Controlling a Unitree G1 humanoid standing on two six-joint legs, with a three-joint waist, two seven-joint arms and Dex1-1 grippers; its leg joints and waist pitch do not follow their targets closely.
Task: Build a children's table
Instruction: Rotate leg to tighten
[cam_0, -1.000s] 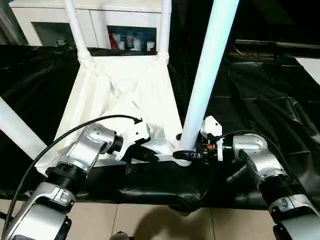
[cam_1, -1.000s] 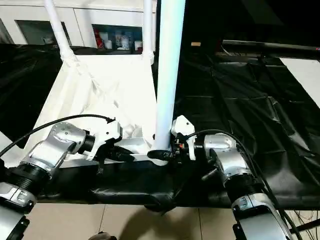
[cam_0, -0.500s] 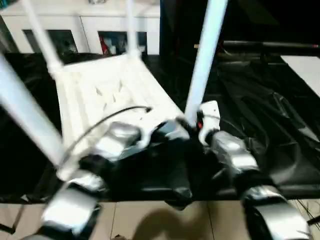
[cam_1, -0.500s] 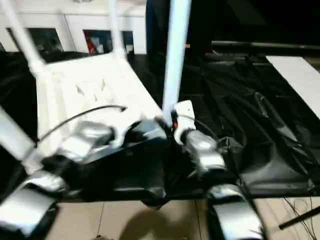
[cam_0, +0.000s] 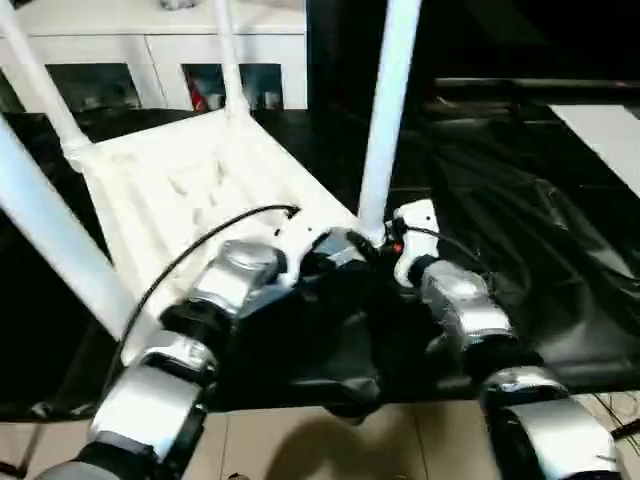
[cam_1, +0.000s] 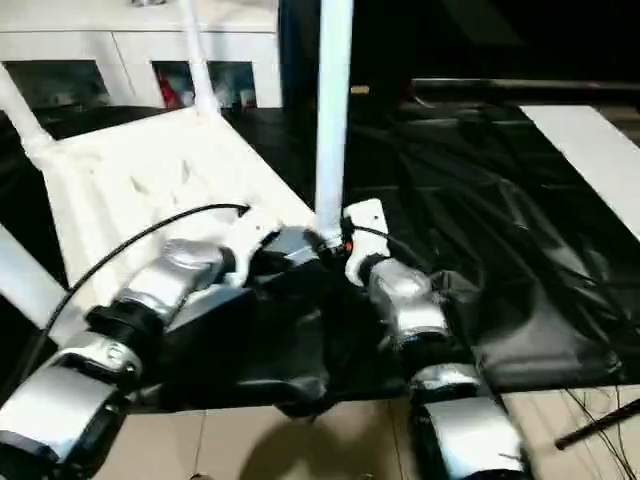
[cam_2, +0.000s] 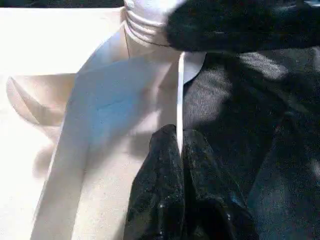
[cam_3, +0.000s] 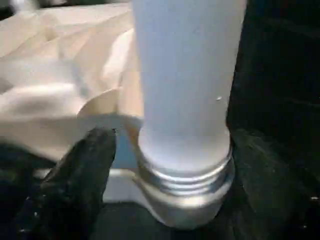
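At the near right corner of the upturned tabletop (cam_0: 180, 190), your right tool (cam_3: 165, 195) has spread off the leg (cam_0: 385, 120), likely seated, while your closed left tool (cam_2: 177, 150) pinches the rim.

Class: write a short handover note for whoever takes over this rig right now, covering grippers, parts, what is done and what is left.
Left gripper: shut on the tabletop rim by the near corner.
Right gripper: fingers either side of the near leg at its base; grip unclear.
Tabletop lies upside down on black sheeting, all four legs standing in corner sockets.
Left: check legs are tight, then turn the table upright.
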